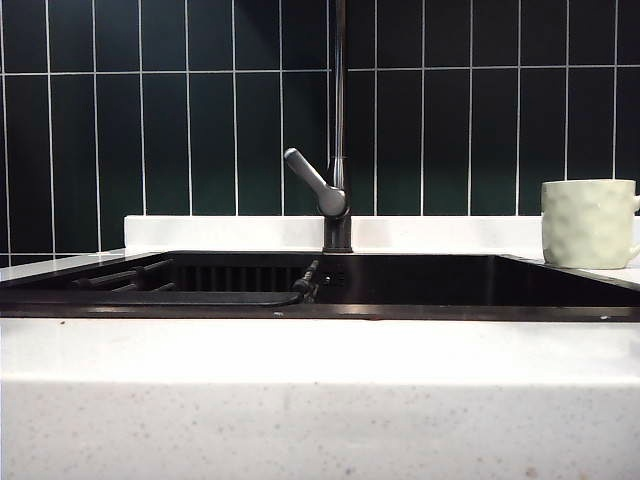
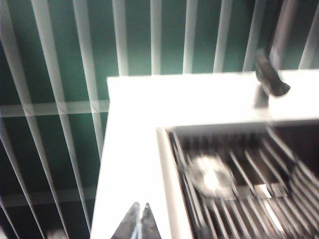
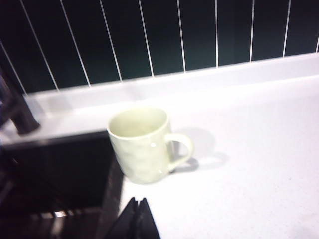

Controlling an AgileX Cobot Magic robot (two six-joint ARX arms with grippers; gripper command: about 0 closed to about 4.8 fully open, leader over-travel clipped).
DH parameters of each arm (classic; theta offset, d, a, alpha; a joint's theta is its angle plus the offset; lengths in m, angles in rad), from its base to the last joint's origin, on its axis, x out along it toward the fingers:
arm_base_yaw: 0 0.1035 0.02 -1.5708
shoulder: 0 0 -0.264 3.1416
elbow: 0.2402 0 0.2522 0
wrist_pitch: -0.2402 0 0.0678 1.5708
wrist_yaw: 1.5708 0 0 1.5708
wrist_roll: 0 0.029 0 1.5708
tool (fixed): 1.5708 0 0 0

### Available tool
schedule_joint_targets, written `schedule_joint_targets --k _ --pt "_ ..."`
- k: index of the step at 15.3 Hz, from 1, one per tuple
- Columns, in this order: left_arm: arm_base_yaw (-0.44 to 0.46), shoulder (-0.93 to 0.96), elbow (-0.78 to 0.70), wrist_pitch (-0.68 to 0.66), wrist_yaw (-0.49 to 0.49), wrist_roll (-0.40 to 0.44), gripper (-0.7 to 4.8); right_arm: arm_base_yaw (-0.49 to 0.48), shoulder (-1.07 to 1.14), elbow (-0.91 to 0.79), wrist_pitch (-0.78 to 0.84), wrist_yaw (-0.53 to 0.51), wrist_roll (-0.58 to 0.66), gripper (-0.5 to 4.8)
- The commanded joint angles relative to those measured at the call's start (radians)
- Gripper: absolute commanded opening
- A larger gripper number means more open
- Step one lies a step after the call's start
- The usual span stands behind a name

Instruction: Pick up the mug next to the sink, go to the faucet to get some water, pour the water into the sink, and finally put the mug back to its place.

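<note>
Task unstarted: mug (image 3: 142, 144) stands untouched on the tabletop (image 3: 249, 164) beside the sink (image 1: 420, 285). My left tool (image 2: 138, 224) and right tool (image 3: 135, 221) are both pressed together, empty.

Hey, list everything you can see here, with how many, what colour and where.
mug: one, pale cream, upright on the counter right of the sink, handle away from the sink
sink: one, black, set in the counter
faucet: one, dark metal with a grey lever, behind the sink at the middle
drain: one, shiny metal, on the sink floor
counter: one, white speckled, around the sink
wall tiles: many, dark green with white joints, behind the counter
left hand: one, dark, shut, empty, above the counter left of the sink
right hand: one, black, shut, empty, above the counter short of the mug
</note>
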Motion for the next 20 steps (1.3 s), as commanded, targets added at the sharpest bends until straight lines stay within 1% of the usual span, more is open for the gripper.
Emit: schedule_joint_targets --k 1,2,3,4,5,6,8,9,10,11,12,13,14,15,16,17,18,20 --pt "-0.005 0.105 0.018 0.072 0.022 -0.003 -0.05 0.001 0.113 0.027 0.068 0.017 -0.003 -0.01" --pt "-0.005 0.105 0.018 0.112 0.026 -0.002 -0.04 0.002 0.126 0.028 0.098 0.000 0.017 0.01" --pt "-0.005 0.105 0.018 0.170 0.034 -0.005 0.14 0.002 0.129 0.027 0.115 -0.031 0.034 0.28" --pt "-0.005 0.105 0.018 0.187 0.048 -0.020 0.83 0.002 0.128 0.027 0.115 -0.031 0.031 0.62" --pt "-0.005 0.105 0.018 0.184 0.048 -0.021 0.98 0.002 0.128 0.027 0.114 -0.031 0.027 0.78" --pt "-0.005 0.109 0.018 0.178 0.048 -0.020 0.98 0.002 0.128 0.027 0.123 -0.019 0.015 0.79" --pt "-0.005 0.173 0.018 0.205 0.047 -0.008 0.98 0.000 0.159 0.026 0.151 -0.016 -0.055 0.96" --pt "-0.005 0.229 0.018 0.245 0.043 0.000 0.98 0.000 0.203 0.025 0.161 -0.005 -0.104 1.13" --pt "-0.005 0.276 0.018 0.286 0.044 0.000 0.98 0.000 0.230 0.025 0.168 0.011 -0.119 1.44" --pt "-0.005 0.365 0.018 0.367 0.056 -0.003 0.98 0.000 0.275 0.025 0.187 0.031 -0.119 1.76" --pt "-0.005 0.456 0.019 0.451 0.099 -0.029 0.98 0.000 0.323 0.025 0.225 0.050 -0.119 1.76" --pt "-0.005 0.509 0.019 0.498 0.124 -0.057 0.98 0.000 0.352 0.025 0.255 0.055 -0.119 1.76" --pt "-0.005 0.602 0.020 0.583 0.148 -0.091 0.98 0.000 0.403 0.025 0.319 0.056 -0.119 1.76" --pt "-0.005 0.681 0.041 0.603 0.198 -0.089 0.98 0.000 0.454 0.025 0.382 0.055 -0.119 1.76" --pt "-0.005 0.724 0.063 0.603 0.233 -0.087 0.98 0.000 0.484 0.025 0.413 0.055 -0.119 1.76" --pt "-0.005 0.797 0.108 0.603 0.287 -0.085 0.99 0.000 0.528 0.026 0.436 0.055 -0.119 1.76" --pt "-0.010 0.864 0.167 0.602 0.309 -0.084 0.99 0.000 0.562 0.026 0.438 0.068 -0.119 1.76" --pt "-0.043 0.922 0.241 0.601 0.309 -0.027 0.99 -0.001 0.597 0.025 0.456 0.121 -0.119 1.76"
